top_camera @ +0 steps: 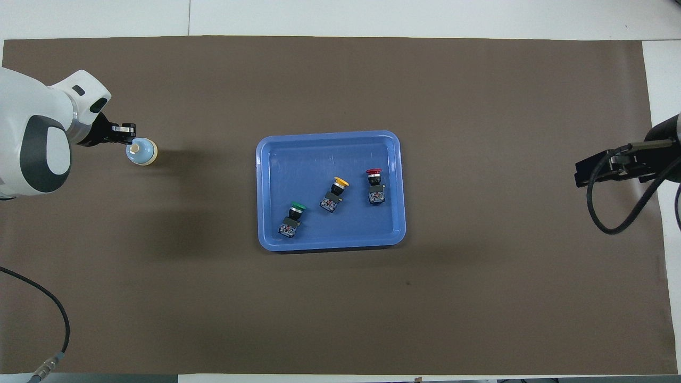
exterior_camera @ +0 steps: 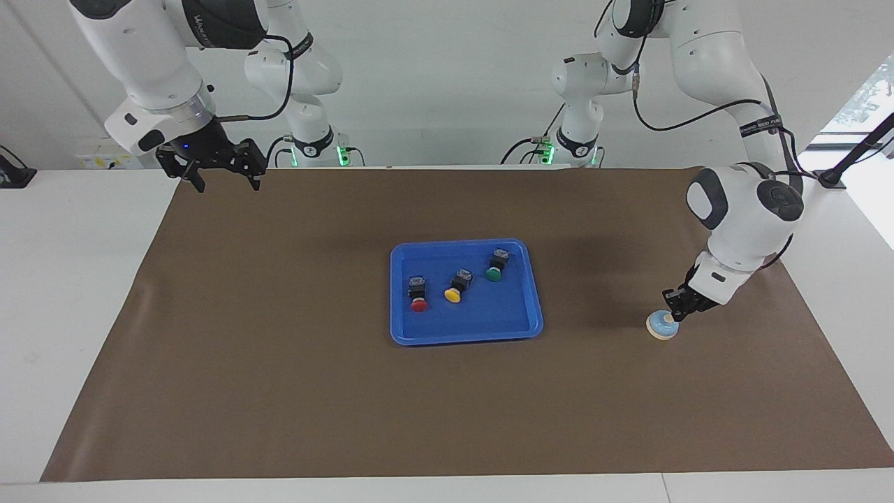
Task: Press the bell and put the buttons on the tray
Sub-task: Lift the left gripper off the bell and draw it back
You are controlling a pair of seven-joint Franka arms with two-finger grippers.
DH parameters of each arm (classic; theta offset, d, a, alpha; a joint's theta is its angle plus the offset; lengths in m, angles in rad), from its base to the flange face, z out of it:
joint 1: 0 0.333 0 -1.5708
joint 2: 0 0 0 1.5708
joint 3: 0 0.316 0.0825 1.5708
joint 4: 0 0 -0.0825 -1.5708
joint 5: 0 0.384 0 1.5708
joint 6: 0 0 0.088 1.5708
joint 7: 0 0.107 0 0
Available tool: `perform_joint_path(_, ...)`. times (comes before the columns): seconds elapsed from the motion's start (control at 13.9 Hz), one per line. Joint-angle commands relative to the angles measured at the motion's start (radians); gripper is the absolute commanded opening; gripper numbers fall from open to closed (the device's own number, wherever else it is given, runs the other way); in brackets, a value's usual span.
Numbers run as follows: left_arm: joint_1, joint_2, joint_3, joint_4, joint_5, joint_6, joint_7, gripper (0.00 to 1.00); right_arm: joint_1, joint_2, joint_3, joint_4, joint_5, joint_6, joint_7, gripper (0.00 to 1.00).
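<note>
Left end effector (exterior_camera: 675, 314), fingers pressed together, angles down onto the bell (exterior_camera: 662, 325); right end effector (exterior_camera: 222, 170) hangs wide.

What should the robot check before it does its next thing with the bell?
1. Left pincer right at the bell's knob: ok.
2. Left pincer shut for pushing: ok.
3. Knob actually pressed down: cannot tell.
4. Red button, yellow button and green button all in the tray: ok.
5. Right pincer open, waiting over the mat's right side, away from tray and bell: ok.
</note>
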State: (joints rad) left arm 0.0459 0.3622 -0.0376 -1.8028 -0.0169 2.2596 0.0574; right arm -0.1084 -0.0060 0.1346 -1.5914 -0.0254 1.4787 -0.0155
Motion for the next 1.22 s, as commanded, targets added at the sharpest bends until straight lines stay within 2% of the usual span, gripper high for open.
perform_joint_path(0.0, 0.003, 0.009, 0.004, -0.084, 0.009, 0.129, 0.010, 0.00, -0.019, -0.014, 0.014, -0.010, -0.004, 0.002, -0.014, 1.00)
perform_joint_path(0.14, 0.003, 0.011, 0.004, -0.119, 0.009, 0.164, 0.010, 0.00, -0.019, -0.022, 0.013, -0.004, 0.001, 0.000, -0.012, 1.00)
perform_joint_path(0.43, 0.003, 0.004, 0.005, -0.099, 0.012, 0.146, 0.010, 0.00, -0.019, -0.028, 0.005, 0.016, -0.001, -0.003, -0.012, 1.00)
perform_joint_path(0.5, 0.005, -0.002, 0.005, -0.069, 0.012, 0.105, 0.010, 0.00, -0.017, -0.028, 0.005, 0.016, -0.002, -0.002, -0.012, 1.00)
perform_joint_path(0.58, 0.005, -0.009, 0.005, 0.048, 0.012, -0.048, 0.007, 0.00, -0.017, -0.029, 0.006, 0.016, -0.002, 0.000, -0.015, 1.00)
perform_joint_path(0.72, 0.005, -0.035, 0.005, 0.134, 0.011, -0.174, 0.007, 0.00, -0.017, -0.032, 0.008, 0.011, -0.004, -0.001, -0.015, 1.00)
perform_joint_path(0.86, 0.008, -0.087, 0.007, 0.168, 0.012, -0.270, 0.005, 0.00, -0.017, -0.041, 0.008, -0.001, -0.004, -0.003, -0.017, 1.00)
perform_joint_path(1.01, 0.008, -0.170, 0.005, 0.152, 0.012, -0.323, 0.002, 0.00, -0.017, -0.042, 0.008, -0.001, -0.004, -0.003, -0.017, 1.00)
perform_joint_path(1.08, 0.008, -0.215, 0.007, 0.137, 0.012, -0.363, 0.002, 0.07, -0.017, -0.042, 0.008, -0.001, -0.004, -0.003, -0.017, 1.00)
perform_joint_path(1.15, 0.009, -0.259, 0.005, 0.129, 0.012, -0.398, 0.004, 0.36, -0.017, -0.042, 0.008, -0.001, -0.004, -0.003, -0.017, 1.00)
